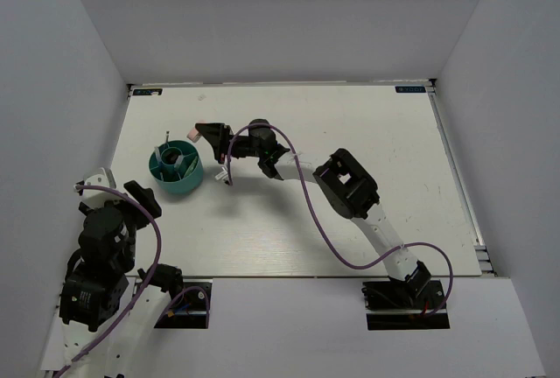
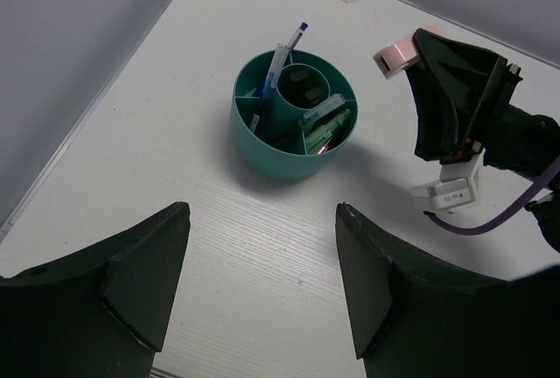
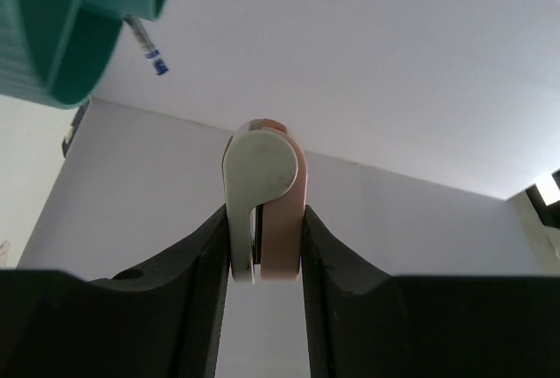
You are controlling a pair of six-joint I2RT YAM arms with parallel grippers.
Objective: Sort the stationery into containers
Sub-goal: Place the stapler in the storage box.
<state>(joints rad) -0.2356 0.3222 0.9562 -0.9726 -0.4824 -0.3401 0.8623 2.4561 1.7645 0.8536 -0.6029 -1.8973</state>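
The left pincer (image 2: pixel 262 286) hangs open and empty above the white surface (image 2: pixel 219 238). Beyond it stands the teal holder (image 2: pixel 271 146), with blue pens (image 2: pixel 284 52) and markers (image 2: pixel 325 124) in its compartments. Near the holder, the right pincer (image 3: pixel 265 220) clamps the pink-and-white block (image 3: pixel 261 164).

A round teal desk holder (image 2: pixel 293 155) stands upright on the left part of the white worktop (image 1: pixel 350 133), its inner dividers forming compartments; a thin blue pen (image 2: pixel 286 52) leans in one outer compartment, its tip above the rim; pale green and pink markers (image 2: pixel 324 126) lie slanted in another; dark items, too dim to tell, sit in the central well; a pink-and-white block (image 3: pixel 262 194) hangs clamped in the right gripper (image 3: pixel 264 229), near the holder but apart from it.
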